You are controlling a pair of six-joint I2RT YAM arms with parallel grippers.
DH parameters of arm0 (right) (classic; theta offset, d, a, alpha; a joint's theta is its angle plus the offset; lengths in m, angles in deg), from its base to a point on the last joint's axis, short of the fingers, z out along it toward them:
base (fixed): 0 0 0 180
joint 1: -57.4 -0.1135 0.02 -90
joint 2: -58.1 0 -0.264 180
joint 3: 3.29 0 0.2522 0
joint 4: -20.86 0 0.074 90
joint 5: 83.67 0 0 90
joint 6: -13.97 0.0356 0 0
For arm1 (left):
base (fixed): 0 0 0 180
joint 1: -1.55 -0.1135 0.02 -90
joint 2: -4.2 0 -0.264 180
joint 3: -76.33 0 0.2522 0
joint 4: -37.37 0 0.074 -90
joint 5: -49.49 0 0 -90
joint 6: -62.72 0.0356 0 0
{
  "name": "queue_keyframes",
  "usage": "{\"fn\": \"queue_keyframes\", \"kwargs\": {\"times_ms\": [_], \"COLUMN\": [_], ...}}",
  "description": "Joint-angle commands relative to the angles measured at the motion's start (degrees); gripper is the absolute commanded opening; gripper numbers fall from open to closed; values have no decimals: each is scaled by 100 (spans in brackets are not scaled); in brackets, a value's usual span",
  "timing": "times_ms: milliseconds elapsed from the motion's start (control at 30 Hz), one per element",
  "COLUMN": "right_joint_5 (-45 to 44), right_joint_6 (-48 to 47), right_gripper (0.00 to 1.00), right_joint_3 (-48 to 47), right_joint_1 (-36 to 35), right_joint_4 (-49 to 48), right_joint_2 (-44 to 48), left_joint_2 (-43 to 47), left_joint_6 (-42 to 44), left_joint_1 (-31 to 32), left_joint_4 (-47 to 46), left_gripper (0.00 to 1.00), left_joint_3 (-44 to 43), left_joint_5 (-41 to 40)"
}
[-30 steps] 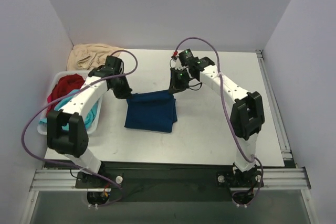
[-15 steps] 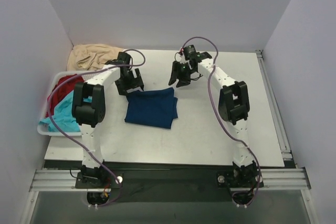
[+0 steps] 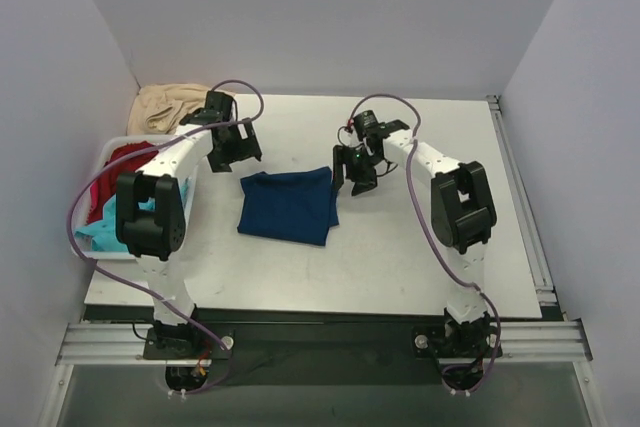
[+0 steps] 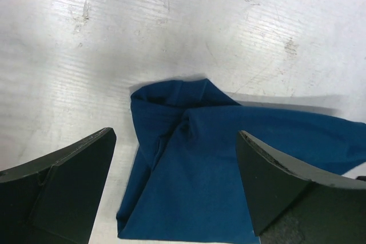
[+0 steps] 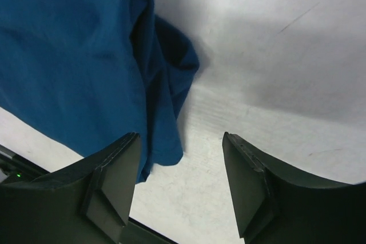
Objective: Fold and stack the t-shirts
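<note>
The navy t-shirt lies folded on the surface. The left pincer and right pincer hover wide and empty by its far corners, probably to spare the fold.

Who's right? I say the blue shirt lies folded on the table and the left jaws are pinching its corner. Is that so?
No. The blue shirt lies folded on the table, but the left jaws are wide open, pinching nothing. The left wrist view shows the corner lying loose on the table below them.
</note>
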Motion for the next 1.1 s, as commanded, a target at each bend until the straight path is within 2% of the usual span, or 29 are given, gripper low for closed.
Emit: {"fn": "queue_keyframes", "kwargs": {"times_ms": [0, 200, 400, 667, 933, 1067], "right_joint_5": [-217, 29, 213, 424, 687, 960], "right_joint_6": [-201, 28, 54, 230, 441, 546], "right_gripper": [60, 63, 63, 60, 58, 57], "right_joint_3": [432, 952, 988, 935, 1330, 1462], "right_joint_1": [-249, -267, -345, -820, -1040, -1093], "right_joint_4": [-68, -586, -771, -877, -1079, -1158], "right_joint_2": [565, 575, 320, 56, 161, 223], "left_joint_2": [530, 715, 785, 1251, 1831, 1814], "left_joint_6": [109, 170, 65, -146, -252, -366], "left_joint_1": [-42, -42, -33, -42, -42, -42], "left_joint_4": [-115, 202, 536, 870, 1055, 1028], "left_gripper": [97, 98, 97, 97, 97, 97], "left_joint_3": [122, 526, 930, 1712, 2460, 2723], "left_joint_5": [-108, -275, -301, -257, 208, 446]}}
